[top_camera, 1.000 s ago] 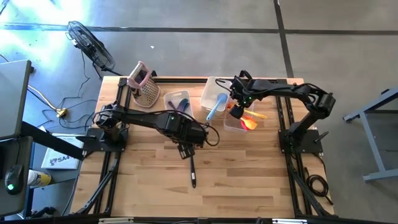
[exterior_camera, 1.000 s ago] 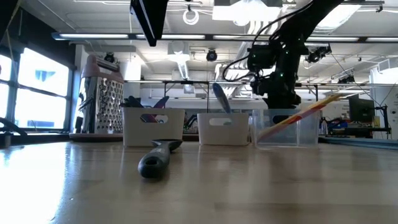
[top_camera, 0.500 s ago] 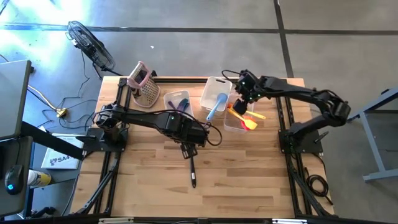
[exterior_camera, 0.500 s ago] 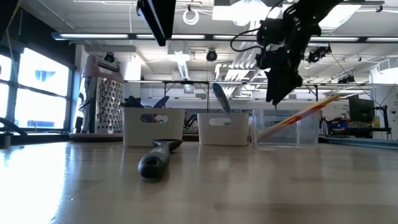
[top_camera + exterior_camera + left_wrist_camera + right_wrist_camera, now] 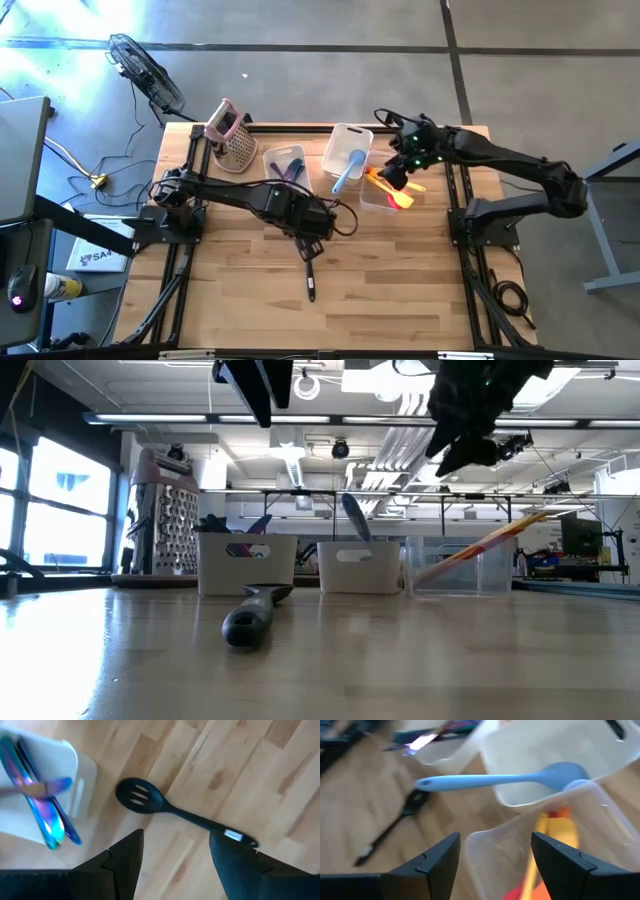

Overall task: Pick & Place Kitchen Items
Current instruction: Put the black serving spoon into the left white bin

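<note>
Grey concrete floor all round; pale wooden worktop (image 5: 240, 295) at centre, dark frame rails along both sides.

Left arm: stretched from the left edge toward the middle of the worktop. Left end effector (image 5: 306, 246) hanging above the bare wood, directly over the head end of the black slotted spoon (image 5: 309, 275). Fingers spread wide, nothing between them; confirmed in the left wrist view, spoon (image 5: 185, 815) visible past the two dark fingers (image 5: 125, 862).

Right arm: stretched from the right edge toward the back row of tubs. Right end effector (image 5: 392, 176) raised above the clear tub (image 5: 388, 188), fingers parted, nothing held.

Metal grater (image 5: 230, 140) with pink top: upright at the back left corner.

Three tubs in a row along the back:
- Left tub (image 5: 284, 166): purple and blue utensils (image 5: 42, 815) inside.
- Middle white tub (image 5: 346, 150): light blue spoon (image 5: 347, 172) leaning over the front rim.
- Clear tub: yellow utensil (image 5: 412, 183), orange and red utensils (image 5: 396, 198) inside, handles projecting over the rim.

Black slotted spoon: flat on the worktop, forward of the tubs, head close to the left one, handle pointing toward the front edge. Seen lying alone in the low view (image 5: 250, 618).
</note>
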Tool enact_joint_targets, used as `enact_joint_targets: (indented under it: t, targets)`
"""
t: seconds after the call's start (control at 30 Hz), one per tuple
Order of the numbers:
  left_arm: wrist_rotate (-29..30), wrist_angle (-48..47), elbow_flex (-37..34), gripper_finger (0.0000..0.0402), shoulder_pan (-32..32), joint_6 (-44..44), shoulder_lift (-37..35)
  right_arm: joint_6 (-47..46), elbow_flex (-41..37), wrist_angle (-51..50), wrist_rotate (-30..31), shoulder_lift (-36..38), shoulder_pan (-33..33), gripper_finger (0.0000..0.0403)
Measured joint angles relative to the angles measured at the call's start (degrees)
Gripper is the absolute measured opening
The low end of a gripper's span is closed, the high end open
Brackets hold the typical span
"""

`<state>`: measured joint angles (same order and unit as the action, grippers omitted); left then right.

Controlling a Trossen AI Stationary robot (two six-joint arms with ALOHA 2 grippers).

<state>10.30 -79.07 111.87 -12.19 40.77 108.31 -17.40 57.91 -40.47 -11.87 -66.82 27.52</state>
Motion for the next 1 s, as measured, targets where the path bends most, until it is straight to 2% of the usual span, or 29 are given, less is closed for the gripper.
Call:
enact_joint_targets:
  t: [0.23, 0.33, 0.43, 0.57, 0.7, 0.87, 1.0]
  targets:
    - [-1.42, -0.09, 0.02, 0.0218, 0.07, 16.32, 0.22, -3.31, 0.00, -0.60, -0.68, 4.80, -7.17, 0.0239]
    - [-3.86, -1.01, -0.02, 0.0218, 0.07, 24.32, 0.75, -5.65, 0.00, -1.69, -0.69, 5.54, -12.28, 0.0239]
    - [-7.45, 0.10, 0.17, 0.0218, -0.34, 28.65, 2.28, -8.63, -0.81, -1.94, -0.68, 5.61, -18.65, 0.0239]
    - [-11.36, 0.69, 0.09, 0.0218, -1.50, 29.19, 4.78, -13.26, -2.59, -1.74, -0.29, 5.61, -27.75, 0.0239]
    - [-13.71, 1.00, 0.13, 0.0218, -2.91, 29.30, 6.92, -21.40, -3.26, 2.91, 0.59, 5.80, -36.93, 0.0239]
    - [-14.24, 3.71, 0.06, 0.0218, -3.76, 28.49, 9.00, -27.60, -3.23, 12.47, 8.95, 6.02, -47.83, 0.0239]
    - [-14.02, 3.70, 0.22, 0.0218, -4.45, 28.02, 10.69, -30.49, -3.26, 18.06, 15.16, 5.65, -52.80, 0.0239]
